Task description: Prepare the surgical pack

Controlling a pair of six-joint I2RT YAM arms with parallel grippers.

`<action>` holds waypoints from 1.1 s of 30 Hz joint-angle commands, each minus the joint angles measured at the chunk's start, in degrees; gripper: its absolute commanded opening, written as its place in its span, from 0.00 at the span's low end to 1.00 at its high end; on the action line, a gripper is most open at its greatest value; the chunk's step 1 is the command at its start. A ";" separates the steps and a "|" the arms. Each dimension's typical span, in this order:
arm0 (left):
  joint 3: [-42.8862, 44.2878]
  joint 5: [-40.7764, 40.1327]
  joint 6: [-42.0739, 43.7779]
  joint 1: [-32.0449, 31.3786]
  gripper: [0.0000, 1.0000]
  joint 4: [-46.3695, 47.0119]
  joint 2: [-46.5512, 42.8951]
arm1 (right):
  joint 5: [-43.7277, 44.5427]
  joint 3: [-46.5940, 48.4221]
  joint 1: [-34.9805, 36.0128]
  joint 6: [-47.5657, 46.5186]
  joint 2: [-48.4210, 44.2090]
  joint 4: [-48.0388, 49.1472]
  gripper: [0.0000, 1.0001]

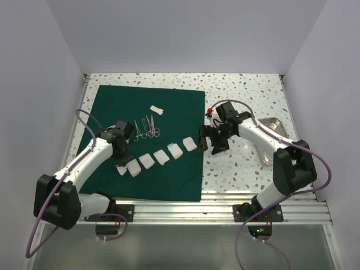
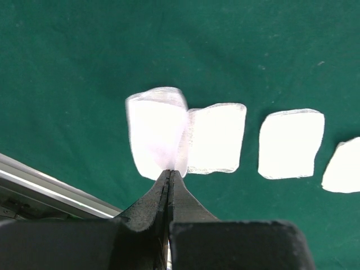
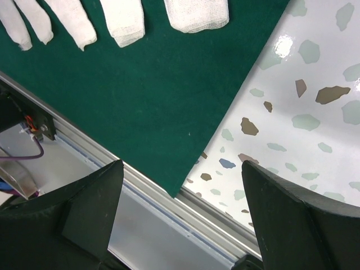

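At the far left our left gripper is clenched on the near edge of the end gauze. That square curls up and touches the next one in the row, which runs up to the right across the cloth. The cloth lies spread flat on the left and middle of the table, with the instruments near its centre and a lone gauze just beyond them. We judge that we are arranging the contents, with the wrapping not yet begun. The next move calls for setting this square flat and clear of its neighbour, then letting go. Further right, our right gripper hangs released and empty over the cloth's right edge. The tray sits behind that arm.
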 commanded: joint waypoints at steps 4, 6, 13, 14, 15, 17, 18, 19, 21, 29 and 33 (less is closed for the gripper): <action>4.35 -0.75 -1.36 -1.40 0.00 -1.31 -0.71 | -1.71 0.04 0.25 -0.59 -1.31 0.86 0.90; 5.14 -1.45 -1.36 -1.41 0.00 -2.01 -0.71 | -1.63 0.04 0.25 -0.51 -1.22 0.86 0.90; 6.20 -1.90 -1.10 -1.58 0.00 -2.71 -0.80 | -1.71 -0.05 0.34 -0.68 -1.22 0.86 0.90; 6.55 -1.81 -1.27 -1.58 0.00 -3.15 -0.80 | -1.71 -0.05 0.25 -0.68 -1.14 0.86 0.90; 6.72 -2.16 -1.45 -1.67 0.00 -3.24 -0.89 | -1.63 0.04 0.25 -0.60 -1.22 0.78 0.90; 7.68 -2.59 -1.28 -1.67 0.00 -3.59 -0.98 | -1.54 0.13 0.34 -0.68 -1.22 0.78 0.90; 8.13 -3.56 -1.01 -1.67 0.00 -3.85 -0.63 | -1.54 0.04 0.25 -0.68 -1.40 0.78 0.90; 8.57 -3.91 -0.31 -1.67 0.00 -3.86 -0.36 | -1.54 -0.05 0.34 -0.68 -1.31 0.78 0.90; 9.45 -4.09 0.13 -1.67 0.00 -3.59 0.86 | -1.71 -0.14 0.34 -0.68 -1.22 0.78 0.90; 8.40 -2.16 -0.83 -1.76 0.00 -1.57 3.50 | -1.54 -0.05 0.34 -0.77 -1.57 0.60 0.91; 7.61 -1.20 -2.24 -1.76 0.00 -1.48 4.38 | -1.36 -0.40 0.25 -0.95 -1.66 0.43 0.91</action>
